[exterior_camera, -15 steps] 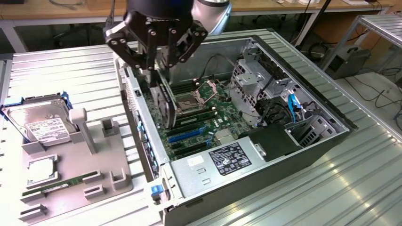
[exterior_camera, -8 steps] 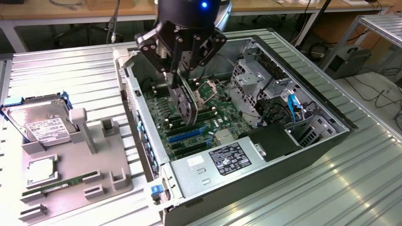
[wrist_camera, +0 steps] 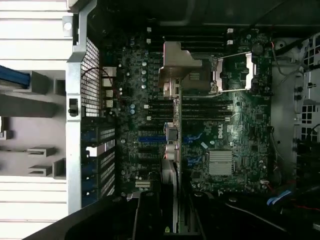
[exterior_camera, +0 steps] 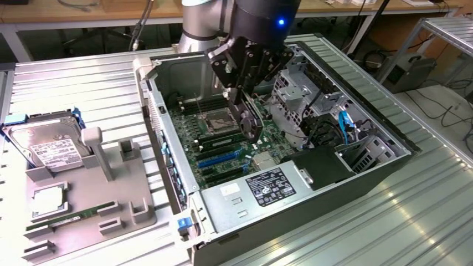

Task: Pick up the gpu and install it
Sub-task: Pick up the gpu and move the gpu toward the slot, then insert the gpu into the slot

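The jaws are clamping the gpu (exterior_camera: 249, 119), holding it on edge close over the motherboard (wrist_camera: 240, 120) in the open case (exterior_camera: 159, 83). I'd say it needs squaring to the motherboard's blue slots (exterior_camera: 219, 159), then lowering slowly, without rocking.

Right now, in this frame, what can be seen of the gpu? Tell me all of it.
The gpu is a thin, flat, dark card with a silvery metal bracket at one end. It hangs on edge from the gripper, which clamps its upper part. It is inside the open computer case, over the green motherboard, near the blue slots and beside the processor socket. Its lower edge is not touching a slot.
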{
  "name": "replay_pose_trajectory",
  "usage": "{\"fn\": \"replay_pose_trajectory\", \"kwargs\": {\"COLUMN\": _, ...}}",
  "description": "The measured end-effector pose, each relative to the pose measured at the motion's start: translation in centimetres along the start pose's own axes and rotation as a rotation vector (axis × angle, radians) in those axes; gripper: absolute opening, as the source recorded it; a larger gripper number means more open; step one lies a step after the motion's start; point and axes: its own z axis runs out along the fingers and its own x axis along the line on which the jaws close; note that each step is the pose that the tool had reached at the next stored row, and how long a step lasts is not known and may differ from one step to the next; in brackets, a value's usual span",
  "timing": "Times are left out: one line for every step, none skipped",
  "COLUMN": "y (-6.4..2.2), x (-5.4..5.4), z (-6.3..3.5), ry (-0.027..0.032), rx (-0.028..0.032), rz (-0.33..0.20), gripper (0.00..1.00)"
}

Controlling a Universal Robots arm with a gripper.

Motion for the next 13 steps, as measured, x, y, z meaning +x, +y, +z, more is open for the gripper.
{"fn": "replay_pose_trajectory", "kwargs": {"y": 0.12, "x": -0.7, "z": 0.28, "ry": 0.0003, "rx": 0.0003, "rz": 0.000, "gripper": 0.26}}
{"fn": "replay_pose_trajectory", "kwargs": {"y": 0.19, "x": -1.1, "z": 0.45, "ry": 0.0005, "rx": 0.0005, "rz": 0.000, "gripper": 0.26}}
{"fn": "replay_pose_trajectory", "kwargs": {"y": 0.28, "x": -1.7, "z": 0.66, "ry": 0.0007, "rx": 0.0005, "rz": 0.000, "gripper": 0.26}}
{"fn": "replay_pose_trajectory", "kwargs": {"y": 0.36, "x": -2.1, "z": 0.84, "ry": 0.0009, "rx": 0.0005, "rz": 0.000, "gripper": 0.26}}
{"fn": "replay_pose_trajectory", "kwargs": {"y": 0.45, "x": -2.6, "z": 1.03, "ry": 0.0012, "rx": 0.0006, "rz": 0.000, "gripper": 0.26}}
{"fn": "replay_pose_trajectory", "kwargs": {"y": 0.54, "x": -3.2, "z": 1.26, "ry": 0.0012, "rx": 0.0005, "rz": 0.000, "gripper": 0.26}}
{"fn": "replay_pose_trajectory", "kwargs": {"y": 0.54, "x": -3.5, "z": 1.30, "ry": 0.0022, "rx": 0.0005, "rz": 0.000, "gripper": 0.26}}
{"fn": "replay_pose_trajectory", "kwargs": {"y": 0.54, "x": -3.5, "z": 1.30, "ry": 0.0025, "rx": 0.0005, "rz": 0.000, "gripper": 0.26}}
{"fn": "replay_pose_trajectory", "kwargs": {"y": 0.54, "x": -3.5, "z": 1.30, "ry": 0.0026, "rx": 0.0005, "rz": 0.000, "gripper": 0.26}}
{"fn": "replay_pose_trajectory", "kwargs": {"y": 0.54, "x": -3.5, "z": 1.30, "ry": 0.0026, "rx": 0.0006, "rz": 0.000, "gripper": 0.26}}
{"fn": "replay_pose_trajectory", "kwargs": {"y": 0.54, "x": -3.5, "z": 1.30, "ry": 0.0026, "rx": 0.0006, "rz": 0.000, "gripper": 0.26}}
{"fn": "replay_pose_trajectory", "kwargs": {"y": 0.54, "x": -3.5, "z": 1.30, "ry": 0.0026, "rx": 0.0005, "rz": 0.000, "gripper": 0.26}}
{"fn": "replay_pose_trajectory", "kwargs": {"y": 0.54, "x": -3.5, "z": 1.30, "ry": 0.0026, "rx": 0.0006, "rz": 0.000, "gripper": 0.26}}
